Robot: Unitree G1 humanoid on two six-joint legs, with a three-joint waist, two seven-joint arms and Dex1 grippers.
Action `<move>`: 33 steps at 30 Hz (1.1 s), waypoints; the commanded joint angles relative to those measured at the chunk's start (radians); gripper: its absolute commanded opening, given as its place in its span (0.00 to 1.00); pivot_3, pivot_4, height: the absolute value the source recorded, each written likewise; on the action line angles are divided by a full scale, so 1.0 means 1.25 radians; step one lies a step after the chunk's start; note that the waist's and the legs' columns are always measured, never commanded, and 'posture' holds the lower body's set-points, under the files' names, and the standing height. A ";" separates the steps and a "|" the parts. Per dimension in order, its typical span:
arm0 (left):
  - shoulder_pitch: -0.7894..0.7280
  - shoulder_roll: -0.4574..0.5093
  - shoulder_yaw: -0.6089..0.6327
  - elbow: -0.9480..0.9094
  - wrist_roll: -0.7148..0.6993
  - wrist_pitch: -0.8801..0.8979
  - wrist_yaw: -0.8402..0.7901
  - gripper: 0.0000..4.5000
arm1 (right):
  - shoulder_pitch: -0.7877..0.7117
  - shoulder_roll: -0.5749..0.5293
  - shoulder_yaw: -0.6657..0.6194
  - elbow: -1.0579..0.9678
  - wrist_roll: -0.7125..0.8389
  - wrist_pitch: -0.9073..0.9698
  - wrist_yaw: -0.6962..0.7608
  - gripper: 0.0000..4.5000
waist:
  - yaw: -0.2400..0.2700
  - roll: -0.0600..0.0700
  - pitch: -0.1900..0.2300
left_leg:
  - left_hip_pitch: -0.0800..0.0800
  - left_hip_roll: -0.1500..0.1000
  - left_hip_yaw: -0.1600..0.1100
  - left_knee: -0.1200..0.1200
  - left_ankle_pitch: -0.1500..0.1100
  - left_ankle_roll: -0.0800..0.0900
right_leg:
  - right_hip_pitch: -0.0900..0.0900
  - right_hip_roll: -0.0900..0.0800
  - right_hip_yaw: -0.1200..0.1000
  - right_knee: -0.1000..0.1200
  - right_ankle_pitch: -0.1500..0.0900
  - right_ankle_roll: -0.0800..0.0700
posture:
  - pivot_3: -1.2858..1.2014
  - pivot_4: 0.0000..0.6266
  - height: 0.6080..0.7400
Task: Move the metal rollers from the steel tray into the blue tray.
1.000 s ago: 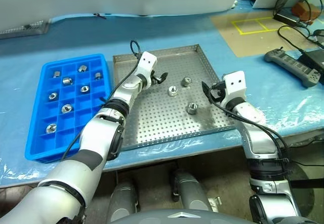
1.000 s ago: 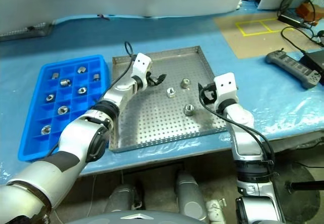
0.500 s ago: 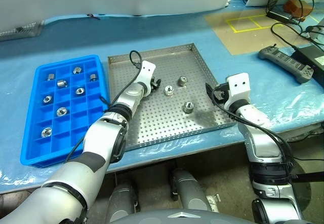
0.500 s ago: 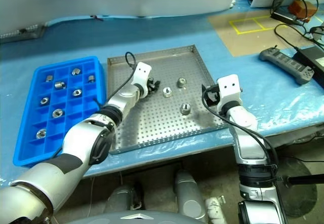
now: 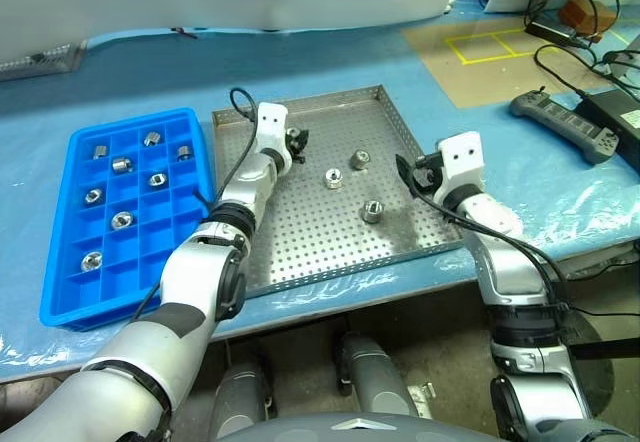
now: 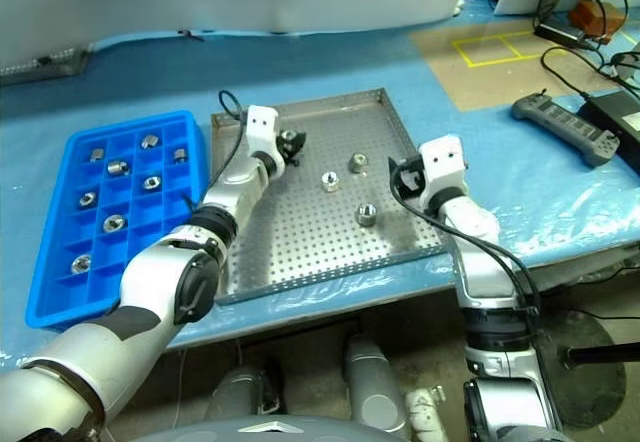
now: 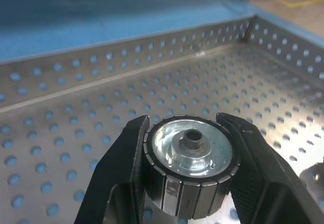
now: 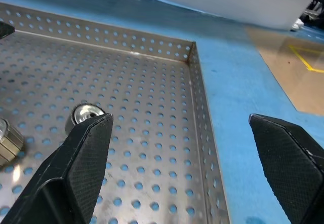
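Now snapped tight on one of the metal rollers (image 7: 188, 169) by the left gripper (image 7: 188, 173), wide apart a moment ago, and seemingly lifted just off the steel tray (image 5: 300, 242), ready for the blue tray (image 5: 60, 292); right gripper (image 8: 192, 168) spread wide, holding nothing.

A workbench covered in blue sheeting (image 5: 330, 62) is carrying the blue tray (image 5: 75, 292) beside the steel tray (image 5: 395, 112), with a brown mat (image 5: 490, 72) marked in yellow tape, a grey handheld controller (image 5: 565, 127) and black cables (image 5: 560, 2) lying farther right.
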 commanded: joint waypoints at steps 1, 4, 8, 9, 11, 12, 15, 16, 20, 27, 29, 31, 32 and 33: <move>0.045 0.034 0.027 -0.157 -0.030 -0.023 0.028 0.39 | -0.029 0.008 0.008 0.019 0.014 -0.035 0.017 1.00 | -0.001 0.000 0.000 | 0.000 0.000 0.000 0.000 0.000 0.000 | 0.000 0.000 0.000 0.000 0.000 0.000 | 0.35 0.24 1.00; 0.105 0.062 0.028 -0.299 -0.027 0.001 0.065 0.39 | -0.064 0.018 0.031 0.063 0.010 -0.055 0.039 1.00 | 0.003 0.000 0.000 | -0.001 0.001 0.000 0.000 0.000 0.000 | -0.001 0.000 -0.001 0.001 0.000 0.000 | 0.40 0.24 1.00; 0.211 0.095 0.012 -0.496 -0.019 0.074 0.092 0.39 | -0.153 0.048 0.047 0.168 0.022 -0.104 0.074 1.00 | 0.017 0.000 0.000 | -0.001 0.002 0.000 0.001 0.000 0.000 | -0.002 0.000 -0.001 0.004 0.000 -0.001 | 0.47 0.24 1.00; 0.239 0.102 0.012 -0.542 -0.022 0.098 0.096 0.39 | -0.174 0.059 0.053 0.201 0.023 -0.119 0.085 1.00 | 0.027 0.000 0.000 | 0.000 0.002 0.000 0.002 0.001 -0.001 | -0.002 0.000 -0.002 0.004 0.000 -0.001 | 0.48 0.24 1.00; 0.302 0.117 0.013 -0.649 -0.027 0.150 0.101 0.39 | -0.210 0.080 0.073 0.272 0.017 -0.157 0.111 1.00 | 0.043 0.000 0.000 | 0.000 0.004 0.000 0.002 0.002 -0.001 | -0.002 0.000 -0.003 0.004 0.001 -0.002 | 0.51 0.24 1.00; 0.328 0.124 0.013 -0.696 -0.030 0.174 0.101 0.39 | -0.223 0.089 0.081 0.301 0.015 -0.174 0.121 1.00 | 0.052 0.000 0.000 | 0.000 0.004 0.000 0.002 0.002 -0.001 | -0.002 0.000 -0.003 0.004 0.001 -0.003 | 0.51 0.24 1.00; 0.419 0.143 0.022 -0.834 -0.038 0.250 0.102 0.39 | -0.261 0.114 0.099 0.378 0.018 -0.216 0.161 1.00 | 0.087 0.000 0.000 | 0.000 0.007 0.001 0.001 0.003 -0.003 | -0.002 0.000 -0.006 0.005 0.000 -0.004 | 0.57 0.24 1.00; 0.448 0.149 0.025 -0.873 -0.042 0.275 0.104 0.39 | -0.273 0.121 0.103 0.402 0.018 -0.229 0.173 1.00 | 0.102 0.000 0.000 | 0.000 0.007 0.000 0.001 0.003 -0.003 | -0.003 0.000 -0.007 0.005 0.000 -0.005 | 0.58 0.24 1.00; 0.572 0.176 0.035 -1.037 -0.057 0.361 0.095 0.39 | -0.322 0.145 0.111 0.502 0.014 -0.283 0.203 1.00 | 0.144 0.000 0.000 | -0.001 0.008 0.000 0.001 0.004 -0.004 | -0.003 0.000 -0.008 0.006 -0.001 -0.006 | 0.62 0.24 1.00; 0.749 0.188 0.065 -1.236 -0.069 0.461 0.114 0.39 | -0.391 0.191 0.116 0.648 0.011 -0.364 0.235 1.00 | 0.193 0.001 0.001 | -0.001 0.009 0.000 0.001 0.005 -0.007 | -0.002 0.000 -0.011 0.006 -0.001 -0.007 | 0.65 0.24 1.00; 0.785 0.183 0.068 -1.266 -0.069 0.475 0.118 0.39 | -0.402 0.199 0.112 0.670 0.011 -0.378 0.238 1.00 | 0.198 0.001 0.001 | -0.001 0.010 0.000 0.001 0.006 -0.007 | -0.002 0.000 -0.012 0.006 -0.001 -0.008 | 0.66 0.24 1.00; 0.814 0.173 0.073 -1.284 -0.077 0.489 0.121 0.39 | -0.407 0.203 0.112 0.686 0.008 -0.390 0.240 1.00 | 0.206 0.001 0.001 | -0.001 0.010 -0.001 0.001 0.006 -0.008 | -0.002 0.000 -0.012 0.006 -0.001 -0.008 | 0.66 0.24 1.00; 0.826 0.172 0.073 -1.291 -0.077 0.491 0.121 0.39 | -0.409 0.204 0.112 0.691 0.008 -0.394 0.241 1.00 | 0.208 0.001 0.001 | -0.001 0.010 -0.001 0.001 0.006 -0.008 | -0.002 0.000 -0.012 0.006 -0.001 -0.008 | 0.66 0.24 1.00; 0.845 0.170 0.068 -1.298 -0.074 0.492 0.118 0.39 | -0.410 0.205 0.113 0.695 0.007 -0.398 0.242 1.00 | 0.208 0.001 0.001 | -0.001 0.010 -0.001 0.000 0.006 -0.009 | -0.002 0.000 -0.013 0.006 -0.001 -0.008 | 0.66 0.24 1.00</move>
